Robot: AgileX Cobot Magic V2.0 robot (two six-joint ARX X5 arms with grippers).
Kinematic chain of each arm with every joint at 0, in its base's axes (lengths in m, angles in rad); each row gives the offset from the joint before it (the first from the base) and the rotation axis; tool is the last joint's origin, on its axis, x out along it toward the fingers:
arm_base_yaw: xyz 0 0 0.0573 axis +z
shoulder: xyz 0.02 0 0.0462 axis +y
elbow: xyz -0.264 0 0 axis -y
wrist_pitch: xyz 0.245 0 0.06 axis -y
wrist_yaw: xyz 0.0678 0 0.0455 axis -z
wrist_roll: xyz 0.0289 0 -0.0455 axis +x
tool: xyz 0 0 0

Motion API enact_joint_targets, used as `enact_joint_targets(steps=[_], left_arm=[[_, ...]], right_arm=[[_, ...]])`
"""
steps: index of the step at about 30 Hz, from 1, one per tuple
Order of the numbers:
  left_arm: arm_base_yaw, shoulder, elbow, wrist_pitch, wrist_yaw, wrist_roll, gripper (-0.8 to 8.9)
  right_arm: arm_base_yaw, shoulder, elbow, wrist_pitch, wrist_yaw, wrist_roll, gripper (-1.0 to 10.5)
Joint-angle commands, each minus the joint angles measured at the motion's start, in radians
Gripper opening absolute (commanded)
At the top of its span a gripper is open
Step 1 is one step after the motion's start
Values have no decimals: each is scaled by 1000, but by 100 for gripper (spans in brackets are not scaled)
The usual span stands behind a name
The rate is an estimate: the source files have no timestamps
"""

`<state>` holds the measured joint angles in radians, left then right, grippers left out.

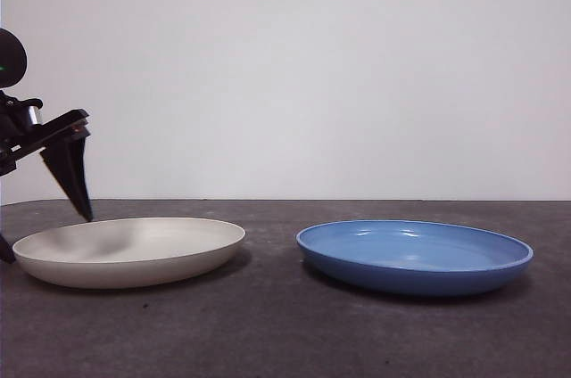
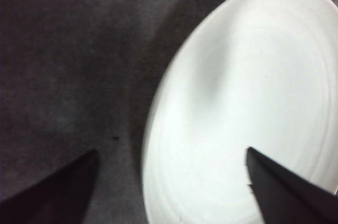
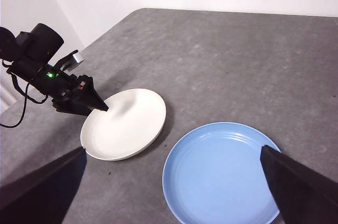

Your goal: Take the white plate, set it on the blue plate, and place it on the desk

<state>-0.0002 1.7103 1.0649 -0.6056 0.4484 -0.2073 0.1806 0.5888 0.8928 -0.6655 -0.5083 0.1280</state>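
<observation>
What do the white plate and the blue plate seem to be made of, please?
The white plate looks matte, with soft shading and no sharp highlights; it may be plastic, melamine or unglazed ceramic, I cannot tell which. The blue plate looks glossy, with bright reflected streaks along its inner rim, so glazed ceramic or shiny plastic seems likely. Both rest on the rough, mottled grey desk.

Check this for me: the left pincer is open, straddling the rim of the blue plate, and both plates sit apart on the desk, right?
Wrong plate. The left pincer is open, straddling the rim of the white plate, as the left wrist view shows. The blue plate sits apart, untouched, on the desk.
</observation>
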Motion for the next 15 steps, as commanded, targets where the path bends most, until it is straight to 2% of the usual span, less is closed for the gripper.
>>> enact_joint_targets(steps=[1,7,10,15], left_arm=[[0,23,21,0,1,12,297],[0,23,21,-13,-24,13,176],[-2,26,21,-32,-88,17,175],[-2,34,21,-32,-90,20,175]], right_arm=[[3,3,14,6,1,-1,584],[3,3,14,6,1,-1,584],[3,3,14,6,1,-1,584],[3,3,14,6,1,-1,584]])
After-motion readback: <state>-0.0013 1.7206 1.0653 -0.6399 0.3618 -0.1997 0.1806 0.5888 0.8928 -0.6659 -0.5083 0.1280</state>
